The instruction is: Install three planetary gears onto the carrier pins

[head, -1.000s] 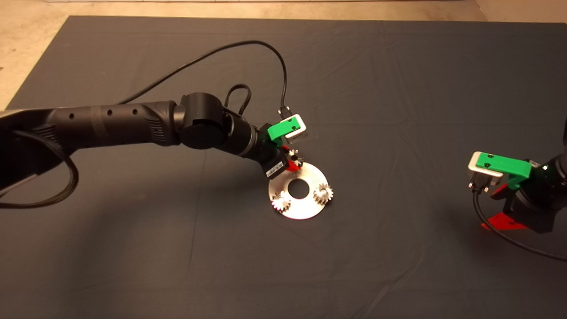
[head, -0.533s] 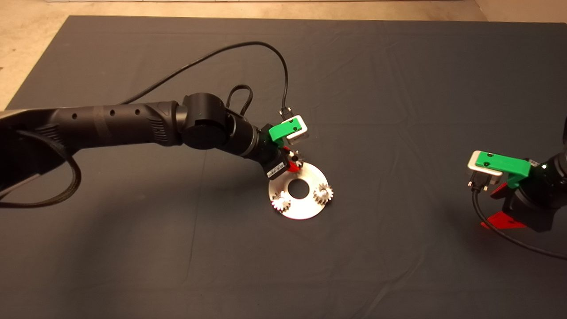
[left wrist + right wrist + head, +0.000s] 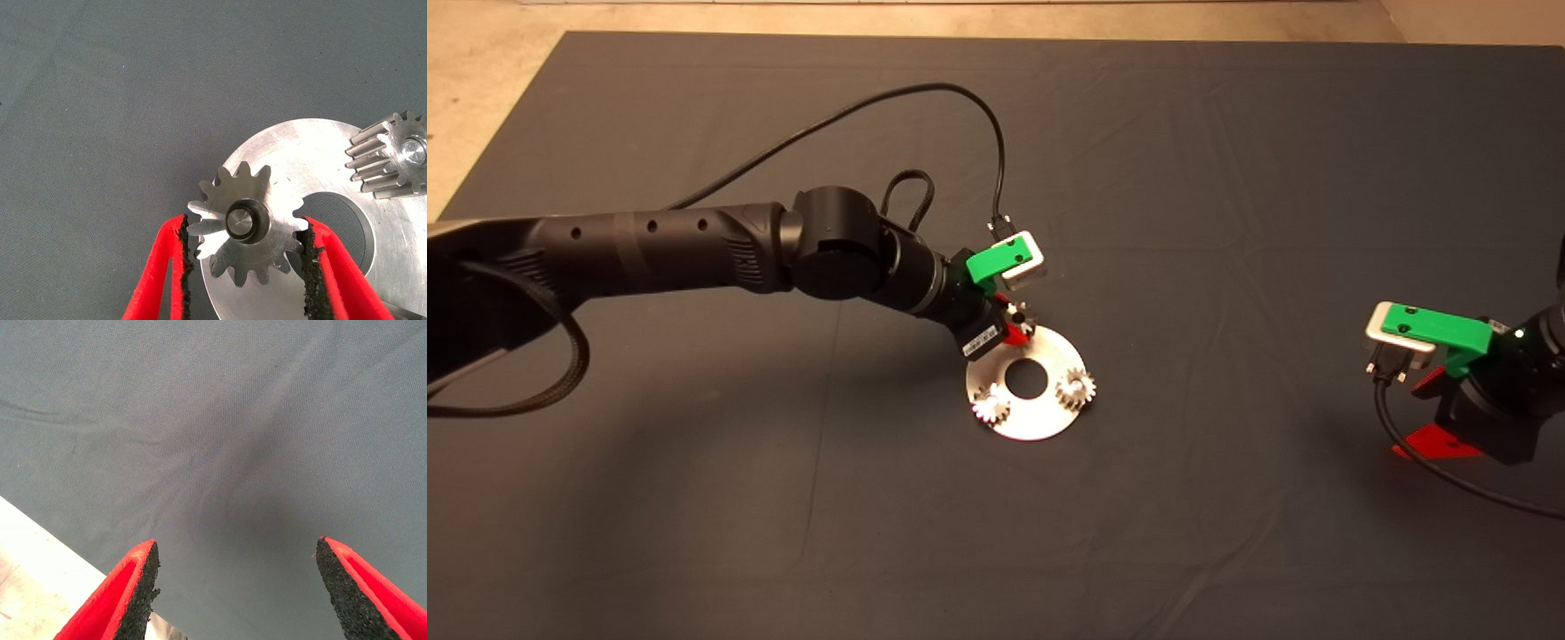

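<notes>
- The third gear, one of the planetary gears, sits over a carrier pin whose end shows in the gear's dark centre hole; it is at the far-left part of the disc, seen from the head view.
- Left hand straddles that gear: one black pad touches the teeth on one side, the other pad lies just at the teeth on the opposite side. How firmly the hand holds the gear, if at all, cannot be told.
- A second gear stands on its pin at the right side of the disc; the left wrist view also shows it, with its pin's bright end in the middle.
- Another gear stands on the disc's near-left side, close to the rim.
- The disc is flat, round and silver with a central hole, lying on the dark mat near the middle of the bench.
- The left arm reaches in from the left edge, its black cable looping above it.
- Right hand waits at the right edge of the mat, well apart from the disc; its red fingers are spread wide with nothing between them, over bare mat near its edge, where a pale floor strip shows.
</notes>
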You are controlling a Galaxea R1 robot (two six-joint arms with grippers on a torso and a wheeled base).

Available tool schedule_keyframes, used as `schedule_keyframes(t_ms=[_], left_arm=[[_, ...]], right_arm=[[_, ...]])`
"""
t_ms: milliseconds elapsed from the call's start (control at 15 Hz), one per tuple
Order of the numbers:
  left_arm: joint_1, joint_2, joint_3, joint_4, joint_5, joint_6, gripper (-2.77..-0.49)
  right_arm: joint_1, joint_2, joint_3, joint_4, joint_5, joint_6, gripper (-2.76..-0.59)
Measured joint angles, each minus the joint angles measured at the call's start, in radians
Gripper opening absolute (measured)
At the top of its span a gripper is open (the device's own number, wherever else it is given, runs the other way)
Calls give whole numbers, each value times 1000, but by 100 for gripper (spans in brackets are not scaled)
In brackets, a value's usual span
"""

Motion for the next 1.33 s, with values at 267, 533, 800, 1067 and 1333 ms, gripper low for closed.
schedule_keyframes(t_ms=[267, 533, 800, 1067, 1333], left_arm=[[0, 0, 0, 0, 0, 0, -232], [0, -5, 0, 0, -4, 0, -209], [-6, -6, 0, -8, -3, 0, -195], [-32, -6, 0, -70, 100, 0, -180], [-71, -49, 32, -104, 303, -1, -180]], right_arm=[[0, 1, 0, 0, 0, 0, -162], [0, 14, -9, 1, 0, 0, -162], [0, 22, -20, 1, 0, 0, -162], [0, 46, -45, 1, 0, 0, -162], [0, 61, -55, 1, 0, 0, -162]])
